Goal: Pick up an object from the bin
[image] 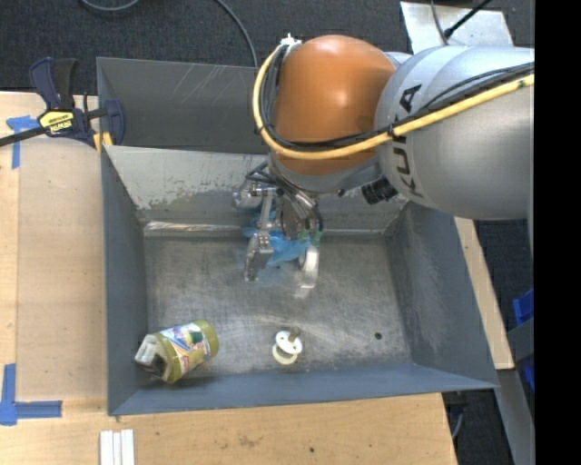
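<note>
hidden: the orange cover (322, 91) and the thick grey arm (463, 136) sat over the upper right of the frame, so i could not see the back right corner of the bin (123, 300) or the gripper's wrist.
cut off: the arm ran out of the frame at the right edge.
hard to make out: the blue thing (289, 248) was mostly masked by metal; i could not tell its kind or shape. a small green bit showed just right of it, and i could not say whether that belonged to it.
gripper: the gripper (280, 275) hung at the upper middle of the frame, near the bin's back wall. its fingers (257, 261) stood partly apart with the blue thing between them, closed against it as far as i could judge.
task's thing: the blue thing was up between the fingers; whether it touched the floor i could not tell.
lower left: a green and yellow jar (177, 351) lay near the front corner, well apart from the gripper.
lower middle: a small white round piece (286, 347) lay near the front wall, below the gripper in the frame.
surface: the bin floor (363, 300) was scuffed grey metal, with sloping grey walls around it.
room: beyond the back wall, at the top of the frame, i saw dark ground (163, 27) with a black cable (238, 32) across it.
</note>
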You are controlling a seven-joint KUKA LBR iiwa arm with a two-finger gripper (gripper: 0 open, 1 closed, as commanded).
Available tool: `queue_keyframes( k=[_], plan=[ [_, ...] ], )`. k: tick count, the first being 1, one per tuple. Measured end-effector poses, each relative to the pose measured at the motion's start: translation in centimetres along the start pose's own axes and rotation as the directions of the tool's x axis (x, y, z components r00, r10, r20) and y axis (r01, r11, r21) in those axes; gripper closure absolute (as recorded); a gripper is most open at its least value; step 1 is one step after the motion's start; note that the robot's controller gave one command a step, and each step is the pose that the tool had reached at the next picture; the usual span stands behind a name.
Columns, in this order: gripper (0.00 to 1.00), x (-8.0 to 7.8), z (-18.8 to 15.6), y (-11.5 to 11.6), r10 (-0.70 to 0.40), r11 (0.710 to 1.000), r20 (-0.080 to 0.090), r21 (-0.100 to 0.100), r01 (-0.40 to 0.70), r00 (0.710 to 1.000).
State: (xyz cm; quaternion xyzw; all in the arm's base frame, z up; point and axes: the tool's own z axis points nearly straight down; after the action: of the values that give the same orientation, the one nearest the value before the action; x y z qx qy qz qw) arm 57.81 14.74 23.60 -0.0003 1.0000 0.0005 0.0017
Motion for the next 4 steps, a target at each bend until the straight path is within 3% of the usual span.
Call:
queue_keyframes(
  k=[1,2,3,4],
  plan=[
    [0.0,1.0,6.6,3.6,-0.046,0.999,0.004,-0.001,0.046,0.999],
    [0.0,8.4,7.6,5.8,-0.111,0.994,-0.007,0.002,0.111,0.994],
    [0.0,6.8,8.6,7.0,-0.364,0.931,0.0,0.0,0.364,0.931],
    [0.0,8.5,13.8,8.6,-0.395,0.919,-0.001,0.0,0.395,0.919]
  ],
)
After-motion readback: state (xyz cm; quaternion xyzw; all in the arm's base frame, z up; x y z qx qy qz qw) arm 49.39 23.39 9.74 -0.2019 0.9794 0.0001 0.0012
